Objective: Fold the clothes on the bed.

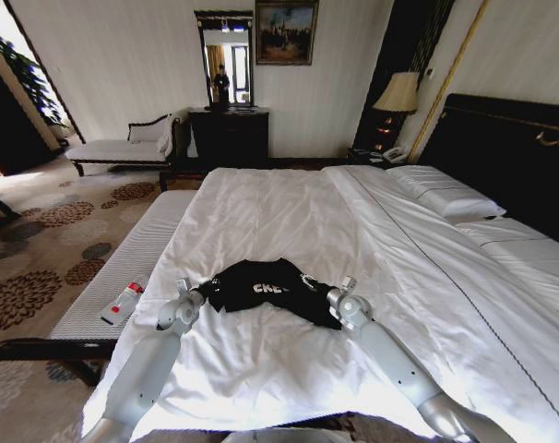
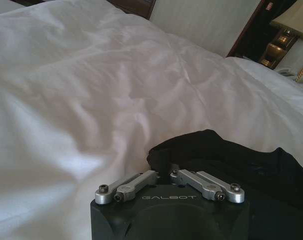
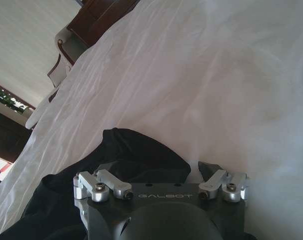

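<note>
The clothes are one black T-shirt [image 1: 266,288] with white chest lettering, lying bunched on the white bed [image 1: 289,221] near its foot. My left gripper [image 1: 189,293] sits at the shirt's left edge. In the left wrist view the left gripper [image 2: 162,170] has its jaws drawn together on a fold of the black fabric [image 2: 216,155]. My right gripper [image 1: 342,290] is at the shirt's right edge. In the right wrist view the right gripper [image 3: 156,167] stands open, and the T-shirt's fabric [image 3: 136,150] lies bunched between its spread fingers.
A narrow white-cushioned bench [image 1: 132,258] runs along the bed's left side and carries a white and red bottle [image 1: 124,300]. Pillows [image 1: 446,194] and a dark headboard [image 1: 510,148] are at the right. A chaise [image 1: 123,148], a dresser [image 1: 229,134] and a lamp [image 1: 398,92] stand by the far wall.
</note>
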